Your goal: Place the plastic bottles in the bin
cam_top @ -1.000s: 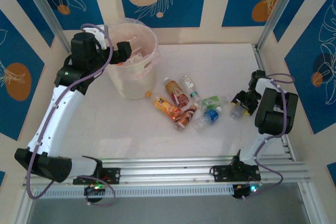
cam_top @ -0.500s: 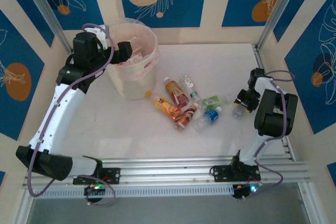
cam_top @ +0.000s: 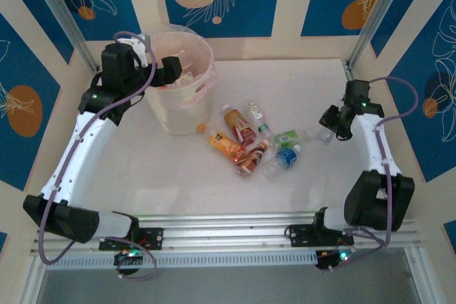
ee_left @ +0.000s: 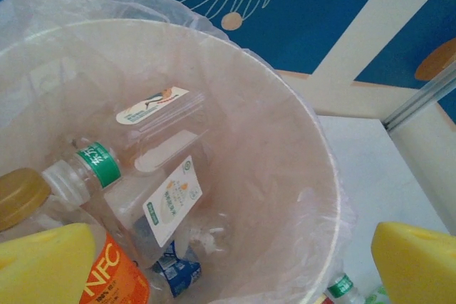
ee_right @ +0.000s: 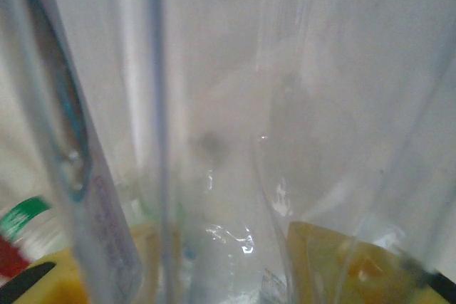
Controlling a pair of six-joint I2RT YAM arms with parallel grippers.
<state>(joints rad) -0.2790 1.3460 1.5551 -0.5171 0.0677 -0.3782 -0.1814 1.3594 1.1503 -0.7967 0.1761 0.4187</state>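
The bin (cam_top: 182,94), a cream bucket with a pinkish liner, stands at the back left. My left gripper (cam_top: 171,69) hangs open over its rim, and its yellow fingers (ee_left: 43,265) frame the bin's inside (ee_left: 313,140). Inside lie plastic bottles with orange (ee_left: 107,279), white (ee_left: 171,197) and blue (ee_left: 178,272) labels. Several more bottles lie clustered mid-table, among them an orange one (cam_top: 226,145), a green one (cam_top: 288,137) and a blue one (cam_top: 285,156). At the right, my right gripper (cam_top: 329,124) is shut on a clear bottle (cam_top: 324,135), which presses close against the right wrist camera (ee_right: 214,176) between the yellow fingers (ee_right: 335,261).
A metal frame post (cam_top: 370,12) rises behind the right gripper, and a side rail (cam_top: 388,176) runs along the table's right edge. The aluminium rail (cam_top: 235,229) carries both arm bases at the near edge. Patterned walls close in the back and sides.
My right gripper has closed on the clear bottle, and the arm has stretched out and up with it toward the back right. The left arm has barely moved.
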